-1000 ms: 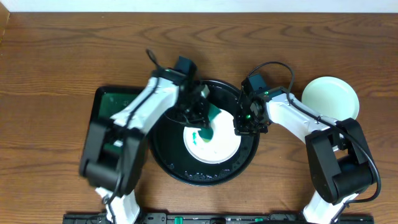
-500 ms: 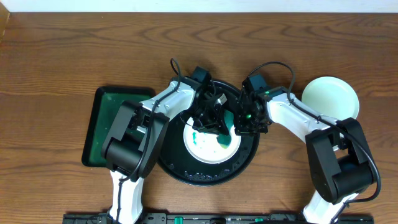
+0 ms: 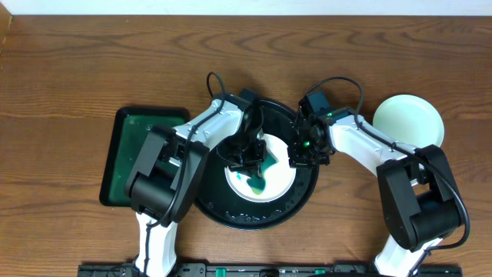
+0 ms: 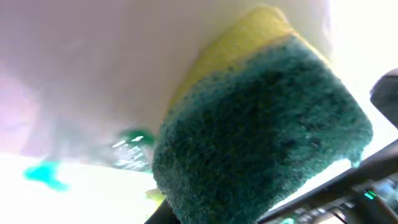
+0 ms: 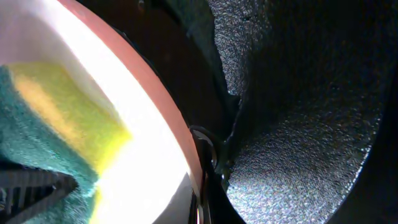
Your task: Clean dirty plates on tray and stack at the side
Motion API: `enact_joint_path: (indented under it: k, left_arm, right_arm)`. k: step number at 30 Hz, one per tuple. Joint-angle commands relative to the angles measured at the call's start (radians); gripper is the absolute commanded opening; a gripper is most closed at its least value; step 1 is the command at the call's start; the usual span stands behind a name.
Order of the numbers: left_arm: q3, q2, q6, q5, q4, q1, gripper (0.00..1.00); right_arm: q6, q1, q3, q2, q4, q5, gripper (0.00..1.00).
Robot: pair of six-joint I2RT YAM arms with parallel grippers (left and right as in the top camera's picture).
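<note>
Two plates show from above: a dirty plate (image 3: pixel 275 185) lying inside the round black tray (image 3: pixel 231 219) at mid-table, and a pale plate (image 3: pixel 408 121) set on the wood well off to the right. Our left gripper (image 3: pixel 247 158) is clamped narrow on a yellow-and-green sponge (image 4: pixel 267 137), yellow side down against the white surface. Our right gripper (image 3: pixel 301 158) is closed tight at the dirty plate's right rim, which the wrist view shows running right beside its finger, so we take it to be pinning the plate.

We judge the step in hand to be scrubbing. Teal smears (image 4: pixel 43 174) lie just beside the sponge, toward the plate's left and near side, so our strokes should sweep that way and overlap rather than circle over one patch. We want the sponge flat, pressing through its whole yellow face, not riding on one edge. Pressure should be firm but modest, since a glossy tray will let the plate skate. The right grip has to hold against each stroke, and we should push toward it rather than away. We must also stop each stroke short of the right fingers. Only once the white shows clean all round should the plate go to join the pale one.
</note>
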State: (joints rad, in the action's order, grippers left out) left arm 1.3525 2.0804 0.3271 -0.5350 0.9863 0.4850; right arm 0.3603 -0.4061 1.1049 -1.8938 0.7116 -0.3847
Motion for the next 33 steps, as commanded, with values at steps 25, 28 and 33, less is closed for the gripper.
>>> enact_joint_path:
  k: [25, 28, 33]
  left_arm:
    - [-0.031, 0.023, 0.159, 0.639, -0.2, -0.134, 0.07]
    - [-0.03, 0.023, 0.144, 0.571, -0.249, -0.133, 0.07]
    - [-0.013, 0.023, 0.104, 0.489, -0.297, -0.121, 0.07]
  right_arm:
    - [0.024, 0.039, -0.014, -0.05, 0.071, 0.1, 0.01]
    - [0.024, 0.037, -0.014, -0.05, 0.077, 0.104, 0.01]
    - [0.024, 0.025, -0.014, -0.05, 0.077, 0.108, 0.01]
